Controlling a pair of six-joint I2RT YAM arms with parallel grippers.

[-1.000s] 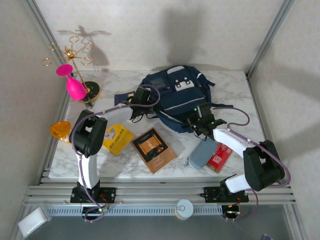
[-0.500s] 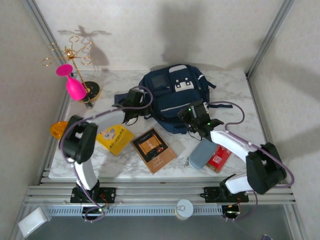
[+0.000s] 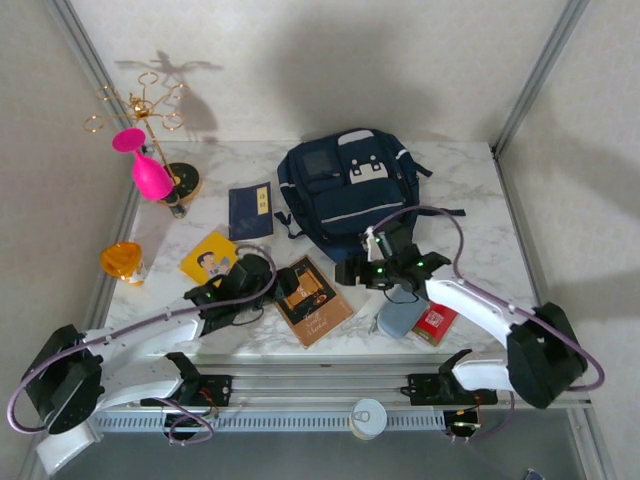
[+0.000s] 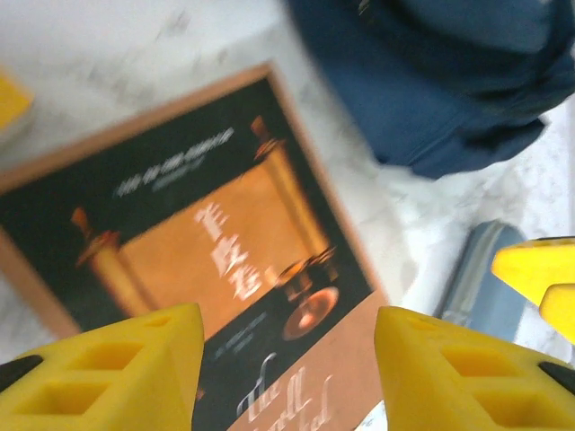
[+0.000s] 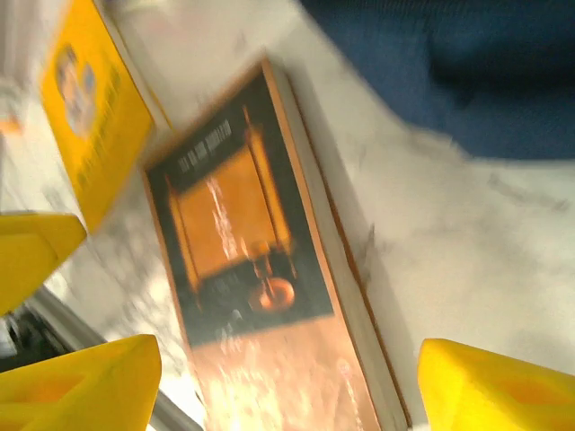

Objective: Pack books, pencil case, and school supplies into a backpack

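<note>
Books (image 3: 310, 303), pencil case (image 3: 400, 318) and red pack (image 3: 436, 322) lie outside backpack (image 3: 345, 190).

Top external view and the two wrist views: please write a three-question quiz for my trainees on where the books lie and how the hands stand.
1. True or false: the brown book lies inside the backpack.
2. Choose one: seen from above, the yellow book lies A) left of the brown book, B) right of it, C) on top of it.
3. Fill in: the left hand and the right hand both hover over the brown book with their jaws ___.
Key: 1 false, it lies on the table, outside the backpack; 2 A; 3 open.
</note>
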